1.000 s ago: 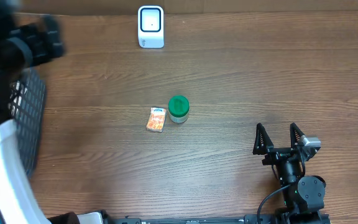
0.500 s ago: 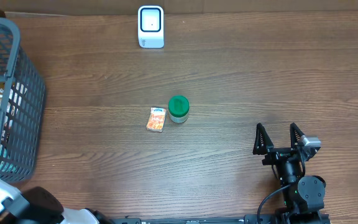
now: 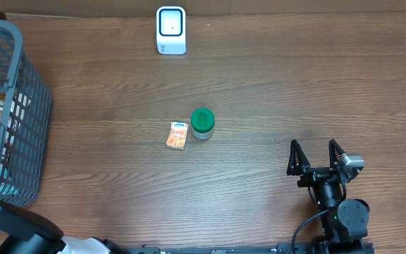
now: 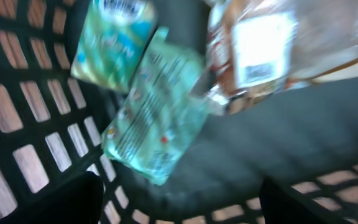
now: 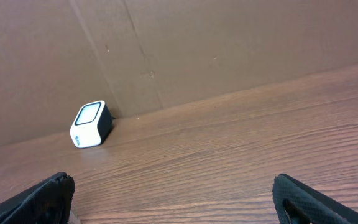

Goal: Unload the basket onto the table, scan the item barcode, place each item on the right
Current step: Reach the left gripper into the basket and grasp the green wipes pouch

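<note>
The white barcode scanner (image 3: 170, 29) stands at the table's far edge, and the right wrist view shows this scanner (image 5: 90, 124) against the cardboard wall. A small orange packet (image 3: 177, 135) and a green-lidded jar (image 3: 202, 123) sit side by side mid-table. My left gripper (image 4: 179, 202) hangs open inside the grey basket (image 3: 27, 106), over a teal packet (image 4: 157, 112) and a brown bag with a white label (image 4: 260, 50), with nothing between its fingers (image 4: 67, 199). At the near right my right gripper (image 3: 314, 146) rests open and holds nothing.
The basket's mesh wall (image 4: 17, 106) surrounds the left gripper closely. A second teal packet (image 4: 110, 40) lies beside the first. My left arm's body (image 3: 20, 229) fills the near-left corner. Bare wood lies between the items and the scanner.
My left arm, which blurred across the basket a second ago, has swung down to the near-left corner, uncovering the basket. The right arm and table items have not moved.
</note>
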Robot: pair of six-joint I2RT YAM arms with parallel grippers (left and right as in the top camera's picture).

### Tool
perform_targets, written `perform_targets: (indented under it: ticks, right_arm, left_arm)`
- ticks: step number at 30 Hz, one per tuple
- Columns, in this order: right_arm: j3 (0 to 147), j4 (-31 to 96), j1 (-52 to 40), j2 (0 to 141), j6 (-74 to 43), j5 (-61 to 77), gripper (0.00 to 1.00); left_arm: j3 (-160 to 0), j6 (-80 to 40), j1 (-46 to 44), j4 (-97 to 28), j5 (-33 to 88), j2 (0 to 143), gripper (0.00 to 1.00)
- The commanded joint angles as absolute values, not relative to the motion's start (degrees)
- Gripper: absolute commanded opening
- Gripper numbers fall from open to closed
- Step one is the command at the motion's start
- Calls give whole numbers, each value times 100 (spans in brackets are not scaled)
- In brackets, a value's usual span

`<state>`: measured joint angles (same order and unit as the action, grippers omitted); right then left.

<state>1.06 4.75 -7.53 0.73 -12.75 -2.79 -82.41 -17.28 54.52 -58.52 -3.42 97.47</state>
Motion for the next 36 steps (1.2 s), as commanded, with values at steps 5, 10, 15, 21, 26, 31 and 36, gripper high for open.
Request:
perform_targets:
  ticks: [5,10,15,21,26,31,36]
  right_arm:
    - [45,456,-733,16,-1192,-242,100]
    - [45,456,-733,16,-1192,-242,100]
    - [45,456,-733,16,-1192,-242,100]
    - [45,456,-733,16,-1192,-242,100]
    - [45,456,-733,16,-1192,-242,100]
    - [45,456,-733,16,-1192,-239,100]
    - [45,456,-733,16,-1192,-242,100]
  left_arm:
    - [-7773,-1448,5483,-5494,-917,10193,80]
    - [-7773,-943,5461,-5299,-530,10641,79]
    - [-7773,-766,5461,-5172,-423,11050,73]
    - [-7773,-770,5461,-5074,-429,11345,64]
    - [-7773,-766,5461,-5074,-311,11502,50]
    - [-7773,-760,5463,-5096,-248,11502,11]
    - [-7826,-762,5463,-5247,-250,11496,4]
